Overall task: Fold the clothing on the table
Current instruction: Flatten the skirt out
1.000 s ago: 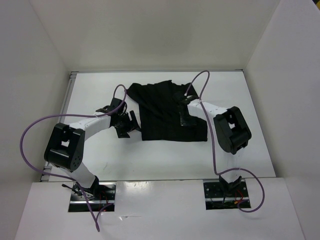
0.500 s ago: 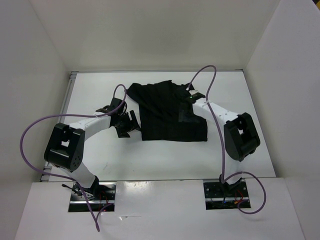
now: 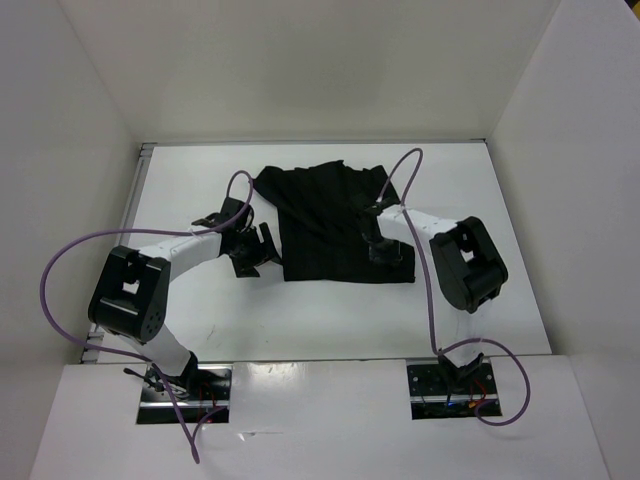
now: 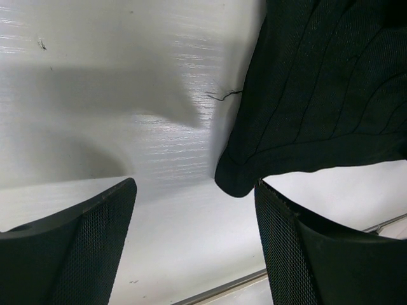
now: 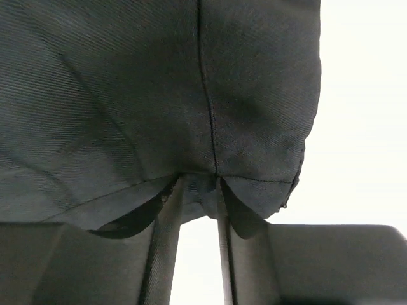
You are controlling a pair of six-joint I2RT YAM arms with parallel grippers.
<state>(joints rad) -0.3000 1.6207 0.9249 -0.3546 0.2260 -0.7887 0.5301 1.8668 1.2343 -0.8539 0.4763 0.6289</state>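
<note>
The clothing point(image 3: 325, 220) lies on the table point(image 3: 500, 200) — the right gripper point(image 5: 198, 197) is closing on its edge, the left gripper point(image 4: 194, 210) is wide open beside it.

Left gripper point(image 4: 194, 190) jaws stood wide apart over table point(image 4: 95, 76); clothing point(image 4: 318, 89) corner lay just beside one finger, ungripped.
</note>
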